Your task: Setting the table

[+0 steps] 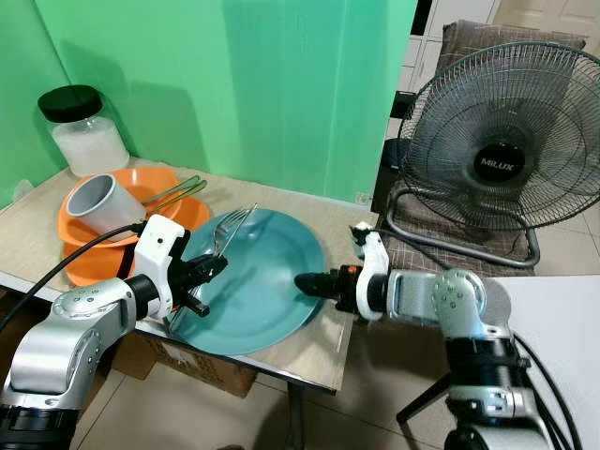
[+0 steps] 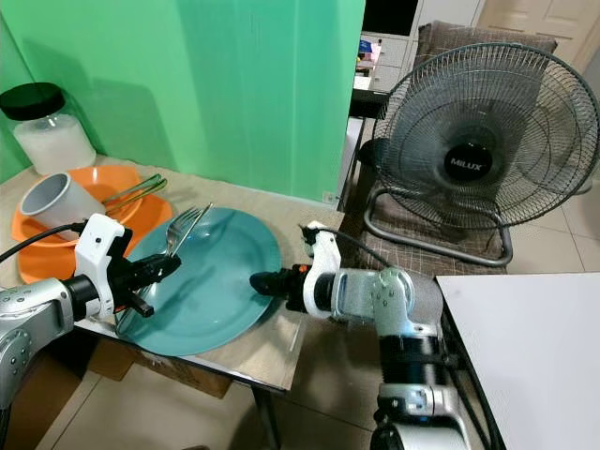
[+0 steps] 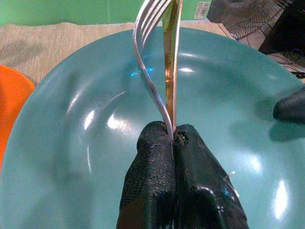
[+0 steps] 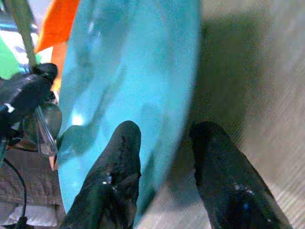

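Your left jaws (image 3: 172, 138) were clenched on a fork (image 3: 151, 52) and a gold-toned utensil (image 3: 170, 71) pressed together, their handles pinched between the fingertips and their heads reaching out ahead over the teal plate (image 1: 272, 281). That plate lay on the desk (image 1: 319, 352) directly beneath them. Your right jaws (image 4: 164, 138) stood spread apart, straddling the plate's near rim, one finger (image 4: 116, 162) over the plate and the other over the desk. Beyond your left jaws sat an orange bowl (image 1: 94, 262) holding a grey cup (image 1: 98, 204).
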Available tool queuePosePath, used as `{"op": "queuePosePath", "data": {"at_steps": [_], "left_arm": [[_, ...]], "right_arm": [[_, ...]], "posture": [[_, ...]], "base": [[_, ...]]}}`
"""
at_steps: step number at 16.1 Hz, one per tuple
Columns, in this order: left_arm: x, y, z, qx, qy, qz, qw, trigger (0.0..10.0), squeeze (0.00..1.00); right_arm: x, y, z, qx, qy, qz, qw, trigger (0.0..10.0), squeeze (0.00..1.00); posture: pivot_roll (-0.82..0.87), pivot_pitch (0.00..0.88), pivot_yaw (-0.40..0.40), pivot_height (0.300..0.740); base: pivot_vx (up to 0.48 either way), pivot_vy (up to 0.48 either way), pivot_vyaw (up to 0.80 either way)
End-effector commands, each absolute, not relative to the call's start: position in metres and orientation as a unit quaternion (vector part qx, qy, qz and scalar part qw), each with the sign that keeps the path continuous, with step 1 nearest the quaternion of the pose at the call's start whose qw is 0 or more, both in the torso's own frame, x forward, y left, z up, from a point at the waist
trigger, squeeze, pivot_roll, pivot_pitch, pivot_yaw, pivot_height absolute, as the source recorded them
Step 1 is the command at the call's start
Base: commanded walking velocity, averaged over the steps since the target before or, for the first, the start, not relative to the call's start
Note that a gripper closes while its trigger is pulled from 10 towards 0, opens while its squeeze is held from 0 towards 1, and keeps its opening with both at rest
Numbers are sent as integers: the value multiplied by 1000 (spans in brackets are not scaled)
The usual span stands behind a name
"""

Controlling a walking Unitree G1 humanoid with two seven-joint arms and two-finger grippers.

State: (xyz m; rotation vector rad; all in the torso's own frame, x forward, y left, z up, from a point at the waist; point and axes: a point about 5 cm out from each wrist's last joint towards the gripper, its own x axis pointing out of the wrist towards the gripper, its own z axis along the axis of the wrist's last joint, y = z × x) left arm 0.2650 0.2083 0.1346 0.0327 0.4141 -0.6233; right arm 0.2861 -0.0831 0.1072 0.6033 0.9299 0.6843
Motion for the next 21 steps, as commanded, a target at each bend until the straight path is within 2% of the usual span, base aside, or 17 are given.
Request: {"op": "queuePosePath", "data": {"at_steps": [1,6,11,13,19,20,21], "left_arm": [[264,207,132,16,206,-304,930,0,0],[265,207,132,16,205,-303,930,0,0],[276,203,161,-16,142,-308,940,0,0],[281,201,184,-28,103,-314,943,0,0],[283,202,185,-9,112,-310,944,0,0],[283,204,177,5,131,-300,945,0,0],[285,205,174,8,135,-291,947,0,0]], "right_arm": [[286,-85,108,286,430,315,797,0,0],[286,-86,106,305,427,304,796,0,0],[293,-93,117,337,393,299,802,0,0],[300,-107,135,351,354,300,814,0,0],[306,-136,146,356,322,263,837,0,0],[309,-156,157,362,296,245,849,0,0],[309,-163,162,364,286,239,854,0,0]], "posture": [[-48,0,-14,740],[-49,0,-14,740],[-46,0,-14,740],[-49,0,-7,740],[-51,0,6,740],[-57,0,11,740],[-66,0,18,740]], "base": [[0,0,0],[0,0,0],[0,0,0],[0,0,0],[0,0,0],[0,0,0],[0,0,0]]}}
